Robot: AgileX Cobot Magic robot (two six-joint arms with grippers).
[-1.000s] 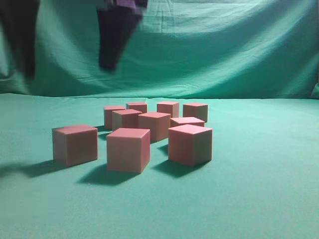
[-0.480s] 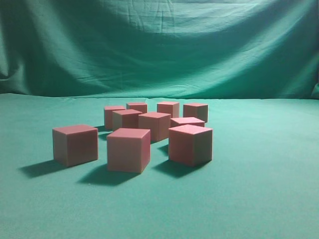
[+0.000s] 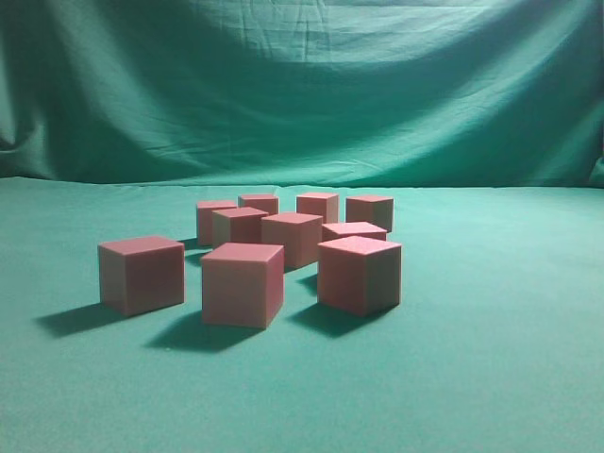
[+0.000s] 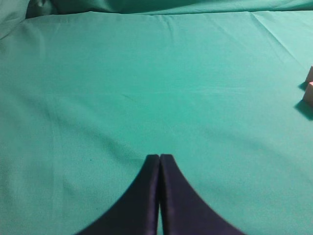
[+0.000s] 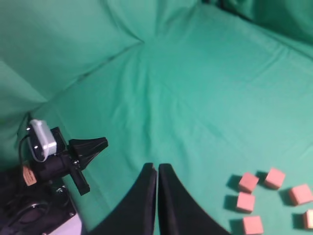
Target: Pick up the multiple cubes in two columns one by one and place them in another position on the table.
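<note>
Nearest in the exterior view, three cubes [image 3: 243, 283] stand in a loose front row on the green surface [image 3: 491, 377], each apart from its neighbours; seven more cluster close behind them. Neither arm shows there. Both wrist views look down from above: the left tool [image 4: 159, 157] has its tips pressed together over bare cloth, and the right tool [image 5: 157, 167] is likewise closed, holding nothing.

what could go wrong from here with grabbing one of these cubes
The cubes sit tightly bunched, so fingers dropping around a middle one could knock its neighbours. Both the left gripper and right gripper are shut and must open first. The exterior view hides rear cubes behind front ones.
</note>
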